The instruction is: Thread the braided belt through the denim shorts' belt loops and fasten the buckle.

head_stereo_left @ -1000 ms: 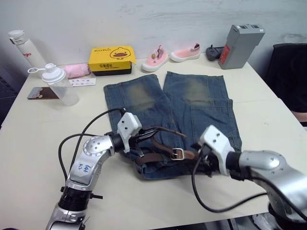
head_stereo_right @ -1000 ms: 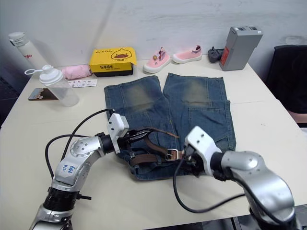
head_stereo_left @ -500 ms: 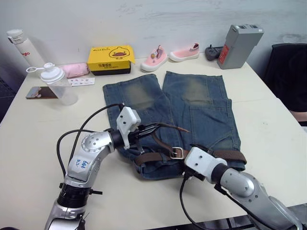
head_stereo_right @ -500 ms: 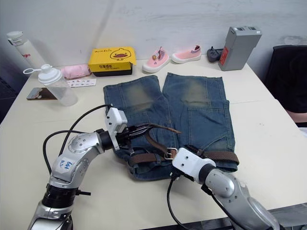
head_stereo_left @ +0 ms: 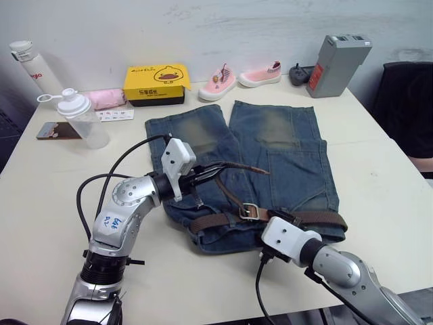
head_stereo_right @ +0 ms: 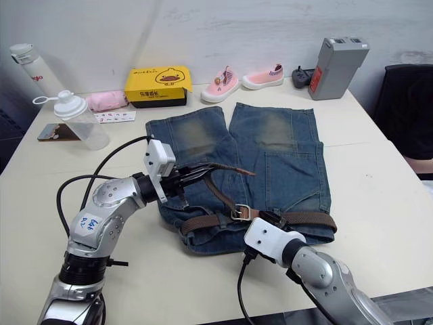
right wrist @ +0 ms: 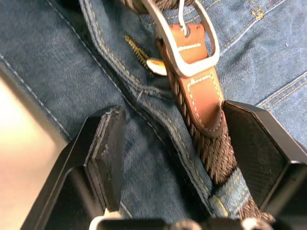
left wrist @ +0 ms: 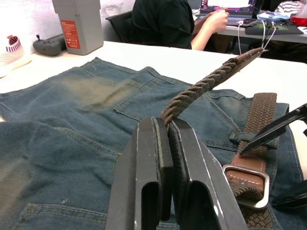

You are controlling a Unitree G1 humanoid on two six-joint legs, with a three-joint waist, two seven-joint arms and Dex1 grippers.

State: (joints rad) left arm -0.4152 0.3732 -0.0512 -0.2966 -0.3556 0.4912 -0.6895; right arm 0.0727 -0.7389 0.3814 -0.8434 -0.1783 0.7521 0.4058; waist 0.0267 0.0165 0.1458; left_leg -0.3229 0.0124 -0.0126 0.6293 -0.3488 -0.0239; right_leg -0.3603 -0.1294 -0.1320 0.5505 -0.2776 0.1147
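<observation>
The right gripper (right wrist: pixel 168 158) has come down, wide open over the buckle (right wrist: pixel 184 40); left gripper (left wrist: pixel 168 158) pinches the belt (left wrist: pixel 211 81) tip, unfastened.

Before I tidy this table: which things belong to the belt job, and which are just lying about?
Job: belt, its free end pinched in the left gripper; buckle; shorts; right gripper, open at the buckle.

Lying about: yellow box, pink shoes, grey case, shaker, white bottle, phone.
</observation>
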